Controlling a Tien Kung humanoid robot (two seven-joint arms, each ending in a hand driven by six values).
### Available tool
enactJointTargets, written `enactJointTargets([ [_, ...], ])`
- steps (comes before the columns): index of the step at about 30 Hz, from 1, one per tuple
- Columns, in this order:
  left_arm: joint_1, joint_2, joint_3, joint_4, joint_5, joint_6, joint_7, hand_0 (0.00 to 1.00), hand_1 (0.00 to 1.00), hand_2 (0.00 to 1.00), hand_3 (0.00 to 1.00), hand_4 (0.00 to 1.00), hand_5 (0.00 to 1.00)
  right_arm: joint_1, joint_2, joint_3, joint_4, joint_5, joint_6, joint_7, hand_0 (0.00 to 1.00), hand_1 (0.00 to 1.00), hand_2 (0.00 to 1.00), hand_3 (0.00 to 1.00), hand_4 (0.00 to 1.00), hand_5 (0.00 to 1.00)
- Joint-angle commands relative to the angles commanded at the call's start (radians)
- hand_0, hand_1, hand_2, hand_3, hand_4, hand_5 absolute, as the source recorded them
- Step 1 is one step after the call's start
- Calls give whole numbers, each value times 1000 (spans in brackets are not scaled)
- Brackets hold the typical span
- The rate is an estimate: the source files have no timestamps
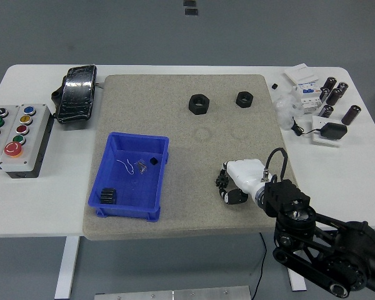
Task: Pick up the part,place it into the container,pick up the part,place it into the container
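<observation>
Grey felt mat (pixel 175 112) on the white worktop (pixel 362 162), right hand closing on a gear.

Near the mat's front right, the small black gear (pixel 222 181) sits between the fingers (pixel 236 196) of the right hand (pixel 232 182), which curl together around it, seemingly gripping it for the lift. To its left waits the blue bin (pixel 115 153), a similar gear (pixel 109 195) already inside, with bare mat between. Two black nuts (pixel 199 104) lie farther back, well apart; a button box (pixel 15 137) sits at the left edge.

Matt, felt-like beige mat (pixel 175 125) – glossy blue plastic bin (pixel 112 181) – smooth white table (pixel 44 200)
</observation>
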Motion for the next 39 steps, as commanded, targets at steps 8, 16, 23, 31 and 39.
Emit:
enactJointTargets([
  [8, 0, 0, 4, 0, -3, 0, -1, 662, 572, 578, 630, 708, 421, 2, 4, 2, -4, 16, -43, 0, 167, 352, 370, 616, 565, 48],
  [16, 0, -1, 6, 0, -6, 0, -1, 662, 571, 578, 630, 708, 423, 6, 4, 3, -9, 40, -67, 0, 166, 348, 364, 602, 573, 46],
  [23, 0, -1, 8, 0, -8, 0, -1, 662, 571, 579, 630, 706, 425, 12, 11, 8, -22, 107, -104, 0, 159, 344, 352, 584, 588, 54],
  [31, 1, -2, 8, 0, -8, -1, 0, 662, 571, 579, 631, 708, 427, 20, 27, 11, -54, 135, -151, 15, 152, 338, 344, 570, 591, 60],
  [39, 1, -2, 8, 0, -8, -1, 1, 662, 571, 579, 631, 709, 429, 42, 43, 14, -59, 136, -180, 25, 150, 337, 335, 557, 588, 69],
])
